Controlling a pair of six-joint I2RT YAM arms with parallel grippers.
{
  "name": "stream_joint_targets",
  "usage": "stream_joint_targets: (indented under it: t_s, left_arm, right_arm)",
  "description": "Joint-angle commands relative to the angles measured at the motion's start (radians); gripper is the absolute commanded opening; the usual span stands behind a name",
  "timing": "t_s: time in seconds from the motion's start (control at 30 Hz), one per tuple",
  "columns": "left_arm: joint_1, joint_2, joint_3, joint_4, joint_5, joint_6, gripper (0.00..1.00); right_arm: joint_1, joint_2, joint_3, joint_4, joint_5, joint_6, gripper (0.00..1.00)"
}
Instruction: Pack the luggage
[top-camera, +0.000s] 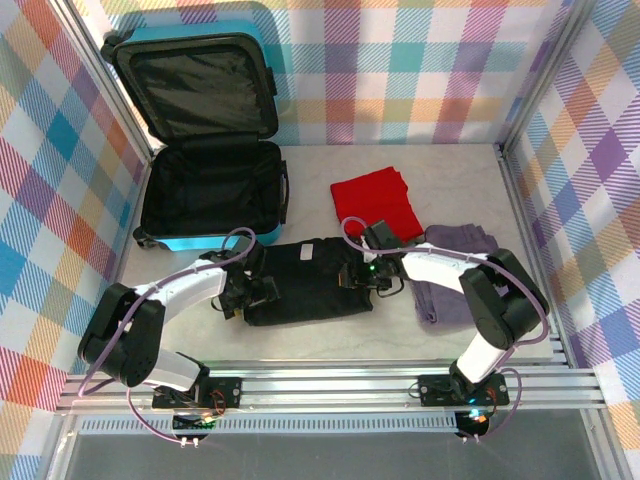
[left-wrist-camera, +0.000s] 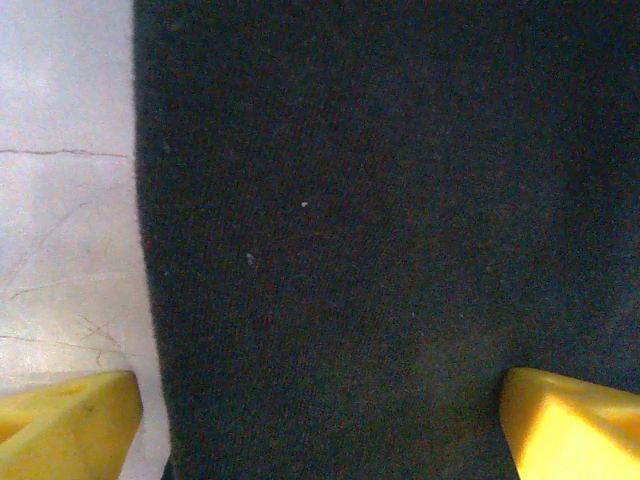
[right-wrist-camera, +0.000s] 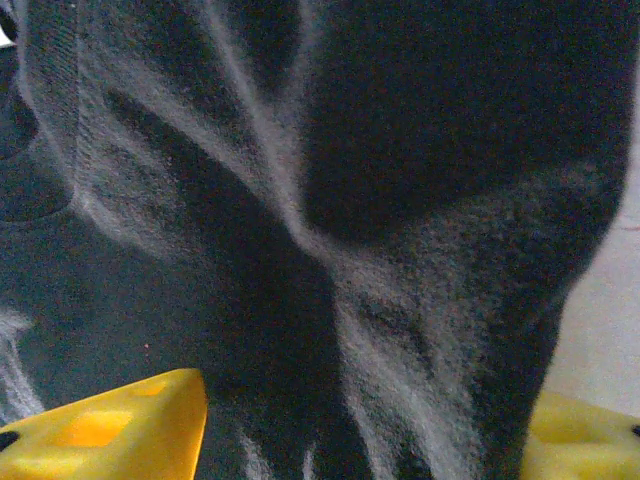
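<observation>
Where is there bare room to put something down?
Bare table lies along the back wall behind the red cloth and purple cloth, and between the luggage and the red cloth. The middle is crowded: left arm and right arm meet over the black garment.

No readable text, just a blank-looking white label on the black garment

The small turquoise-blue hard-shell suitcase (top-camera: 200, 241) lies open at the table's far-left corner, its black-lined base flat and its lid standing up against the wall.
</observation>
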Motion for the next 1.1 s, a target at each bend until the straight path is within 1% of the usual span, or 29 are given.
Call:
stream_joint_targets:
  t_s: [0.0,0.13,0.23,0.37,0.47,0.5,0.53,0.6,0.67,0.77,0.83,0.87,1.07]
  left_arm:
    - [0.007,0.021,-0.030,0.126,0.094,0.001,0.90]
    - [0.006,0.010,-0.019,0.162,0.107,0.002,0.83]
    - [0.006,0.012,-0.024,0.213,0.129,0.002,0.74]
    - [0.005,0.024,-0.023,0.237,0.119,0.015,0.56]
    - [0.004,0.025,-0.020,0.244,0.112,0.027,0.41]
    - [0.003,0.024,-0.017,0.243,0.108,0.029,0.37]
    - [0.001,0.022,-0.014,0.239,0.102,0.031,0.32]
    - [-0.002,0.017,-0.006,0.232,0.089,0.040,0.27]
    - [-0.005,0.015,0.005,0.213,0.077,0.045,0.22]
    - [-0.010,0.002,0.032,0.179,0.063,0.057,0.10]
    - [-0.015,-0.017,0.062,0.131,0.039,0.068,0.02]
    - [-0.017,-0.029,0.071,0.112,0.031,0.071,0.00]
    - [-0.033,-0.137,0.134,-0.052,-0.024,0.096,0.00]
  right_arm:
    - [0.026,0.019,0.024,0.017,0.000,0.034,0.62]
    - [0.037,0.037,0.027,0.033,0.000,0.038,0.58]
    - [0.044,0.048,0.028,0.057,-0.006,0.039,0.55]
    - [0.057,0.059,0.027,0.084,-0.003,0.047,0.48]
    - [0.059,0.049,0.013,0.107,0.001,0.054,0.37]
    - [0.059,0.046,0.011,0.115,0.000,0.054,0.31]
    - [0.060,0.043,0.011,0.115,0.002,0.052,0.21]
    - [0.061,0.035,0.018,0.107,0.010,0.041,0.10]
    - [0.061,0.023,0.030,0.093,0.018,0.029,0.04]
    - [0.062,0.001,0.044,0.084,0.013,0.008,0.00]
    - [0.062,-0.009,0.066,0.056,0.011,-0.010,0.00]
    - [0.062,-0.016,0.073,0.042,0.011,-0.018,0.00]
    - [0.061,-0.093,0.098,-0.005,0.002,-0.056,0.00]
